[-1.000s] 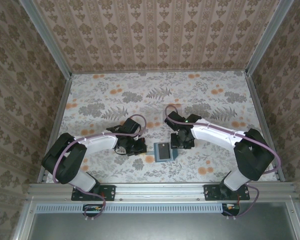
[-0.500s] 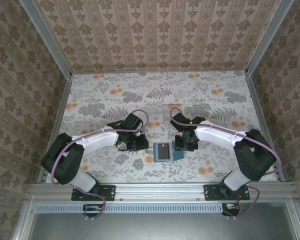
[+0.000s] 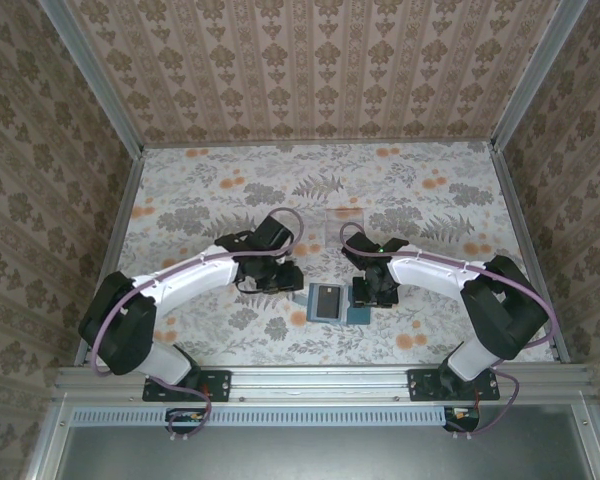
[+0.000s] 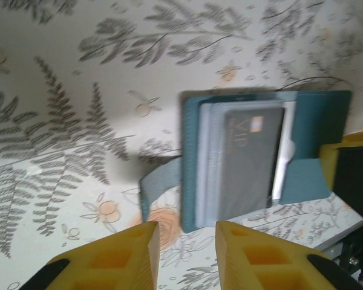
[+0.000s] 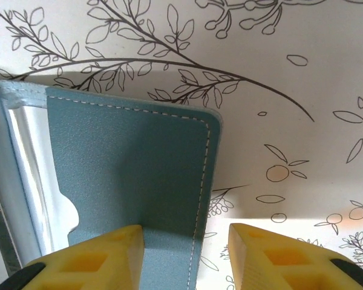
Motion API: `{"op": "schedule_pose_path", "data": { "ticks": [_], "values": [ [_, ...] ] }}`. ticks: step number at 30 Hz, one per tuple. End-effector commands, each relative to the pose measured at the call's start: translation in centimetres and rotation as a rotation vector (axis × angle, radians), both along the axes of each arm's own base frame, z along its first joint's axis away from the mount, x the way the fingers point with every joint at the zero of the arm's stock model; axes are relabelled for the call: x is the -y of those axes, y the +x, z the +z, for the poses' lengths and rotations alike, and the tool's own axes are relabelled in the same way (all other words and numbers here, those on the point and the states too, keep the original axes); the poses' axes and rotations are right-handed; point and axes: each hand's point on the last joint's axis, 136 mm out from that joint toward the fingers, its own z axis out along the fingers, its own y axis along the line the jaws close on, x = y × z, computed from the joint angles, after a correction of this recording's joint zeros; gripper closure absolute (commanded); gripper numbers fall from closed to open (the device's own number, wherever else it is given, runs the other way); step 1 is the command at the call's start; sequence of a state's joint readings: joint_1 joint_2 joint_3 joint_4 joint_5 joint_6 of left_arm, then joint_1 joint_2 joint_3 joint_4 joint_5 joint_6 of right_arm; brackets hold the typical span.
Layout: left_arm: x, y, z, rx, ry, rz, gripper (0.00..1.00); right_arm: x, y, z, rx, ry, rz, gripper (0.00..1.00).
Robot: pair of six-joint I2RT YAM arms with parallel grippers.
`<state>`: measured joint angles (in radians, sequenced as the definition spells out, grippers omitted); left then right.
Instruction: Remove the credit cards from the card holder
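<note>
1. Since a second ago, the left pincer [image 4: 184, 255] has swung from about 9 o'clock of the card holder [image 4: 304, 181] up to about 10 o'clock, with its arm stretched further across the desk [image 3: 210, 200].
2. The right pincer [image 5: 184, 254] has dropped from about 1 o'clock of the holder to about 3 o'clock and now sits over the holder's right flap.
3. The holder has kept its place near the desk's 6 o'clock edge, between the two pincers.
4. The holder is dark teal with pale stitching and lies open and flat, inner side up.
5. A dark grey card [image 4: 251, 160] lies on top of its grey-blue pockets, with a pale glossy strip [image 4: 284, 160] just beside it at 3 o'clock.
6. A teal tab [image 4: 154, 188] juts from the holder's 9 o'clock side.
7. The left pincer's yellow fingers [image 4: 109, 260] stand partly apart above the desk with nothing between them, near the holder but apart from it.
8. The right pincer's fingers [image 5: 94, 260] are also parted. One overlaps the flap and the other is over bare desk past the stitched edge. We cannot tell whether it presses on the flap, and it grips nothing.
</note>
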<state>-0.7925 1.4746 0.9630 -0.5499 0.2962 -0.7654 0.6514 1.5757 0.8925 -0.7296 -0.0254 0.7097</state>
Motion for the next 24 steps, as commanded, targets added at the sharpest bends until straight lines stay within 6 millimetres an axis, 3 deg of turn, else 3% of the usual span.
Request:
{"op": "schedule_pose_path", "data": {
  "ticks": [1, 5, 11, 18, 24],
  "values": [
    [1.4, -0.1, 1.3, 0.021, -0.007, -0.028, 0.70, 1.0, 0.0, -0.4, 0.005, -0.051, 0.002, 0.57],
    [3.6, -0.1, 0.6, -0.005, -0.040, -0.054, 0.76, 0.7, 0.3, -0.4, 0.015, -0.033, 0.001, 0.62],
    [4.7, -0.1, -1.0, -0.029, -0.045, -0.069, 0.79, -0.6, 0.8, -0.6, 0.040, 0.032, 0.005, 0.71],
    [4.7, -0.4, -3.1, -0.069, -0.037, -0.075, 0.74, -0.8, 1.1, -0.6, 0.040, 0.034, 0.005, 0.76],
    [3.9, -1.0, -5.3, -0.107, 0.005, -0.070, 0.73, 0.0, 0.9, 0.5, 0.057, 0.002, 0.000, 0.71]
  ]
}}
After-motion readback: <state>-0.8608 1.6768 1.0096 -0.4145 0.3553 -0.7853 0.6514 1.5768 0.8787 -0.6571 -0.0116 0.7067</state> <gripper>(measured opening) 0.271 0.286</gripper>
